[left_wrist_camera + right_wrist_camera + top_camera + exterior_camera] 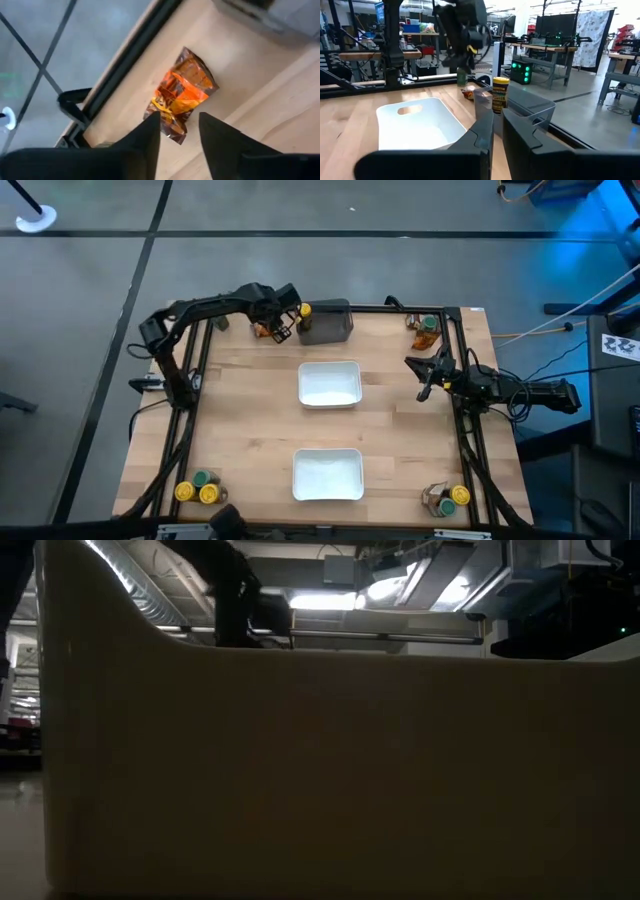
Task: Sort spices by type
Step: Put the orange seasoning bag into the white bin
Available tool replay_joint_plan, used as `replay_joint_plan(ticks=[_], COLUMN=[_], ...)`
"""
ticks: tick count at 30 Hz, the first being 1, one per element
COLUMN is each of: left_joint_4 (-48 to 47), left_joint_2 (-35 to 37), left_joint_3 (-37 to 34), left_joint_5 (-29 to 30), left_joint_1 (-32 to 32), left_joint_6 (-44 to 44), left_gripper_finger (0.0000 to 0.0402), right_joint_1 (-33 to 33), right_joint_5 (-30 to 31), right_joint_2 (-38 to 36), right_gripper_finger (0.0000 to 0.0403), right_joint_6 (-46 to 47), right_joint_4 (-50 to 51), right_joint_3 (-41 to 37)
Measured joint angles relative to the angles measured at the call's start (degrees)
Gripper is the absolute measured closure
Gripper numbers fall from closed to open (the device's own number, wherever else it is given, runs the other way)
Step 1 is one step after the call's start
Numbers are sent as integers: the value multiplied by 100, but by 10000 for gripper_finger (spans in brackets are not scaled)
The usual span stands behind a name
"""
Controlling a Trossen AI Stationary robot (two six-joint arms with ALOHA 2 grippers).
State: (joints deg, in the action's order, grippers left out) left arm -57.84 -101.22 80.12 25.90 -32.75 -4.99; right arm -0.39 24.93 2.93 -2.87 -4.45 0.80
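Observation:
An orange-brown sachet (pixel 182 95) lies flat on the table near its far-left corner (pixel 262 330). My left gripper (pixel 179 131) (pixel 283 328) hangs open just above it, one finger on either side of the sachet's near end; I see no touch. A yellow-lidded jar (pixel 305 310) (pixel 500 94) stands in the dark grey bin (pixel 326 322). Other spices stand in the corners: a green-lidded jar (pixel 428 322) with a sachet (pixel 425 338), two yellow-lidded jars (pixel 184 492) with a green one (pixel 201 479), and a green-lidded jar beside a yellow-lidded one (pixel 459 495). My right gripper (pixel 497 125) (pixel 424 376) waits shut at the right edge.
Two white trays lie along the table's middle, one farther (pixel 330 383) (pixel 415 125) and one nearer (pixel 328 475). The near tray's wall (pixel 320 770) fills the low view. A black frame rail (pixel 125 60) runs along the table edge just beside the sachet.

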Motion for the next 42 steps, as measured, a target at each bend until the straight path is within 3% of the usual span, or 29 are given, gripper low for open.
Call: replay_joint_plan(ticks=[5,10,22,26,33,37,42], left_joint_4=[24,239,1574,1977,2451,2455,2439], left_joint_2=[-494,-824,-786,-784,-786,-789,-790], left_joint_3=[-4,-9,-1083,-1247,-1316,-1316,-1316], left_joint_5=[-4,4,44,427,495,461,431], left_joint_1=[-31,-27,-15,-45,-187,-305,-345], left_joint_6=[204,438,911,1071,1212,1252,1267], left_gripper_finger=[239,239,250,250,249,271,349], right_joint_1=[-1,-1,-1,-1,-1,-1,-1], right_joint_5=[6,6,150,385,397,399,402], right_joint_2=[0,0,1,1,0,1,1], right_gripper_finger=[365,366,366,366,366,366,365], right_joint_6=[-35,-38,-42,-44,-15,-13,-10], right_joint_4=[2,2,-1,-11,-16,-33,-37], right_joint_3=[0,0,0,0,0,0,0])
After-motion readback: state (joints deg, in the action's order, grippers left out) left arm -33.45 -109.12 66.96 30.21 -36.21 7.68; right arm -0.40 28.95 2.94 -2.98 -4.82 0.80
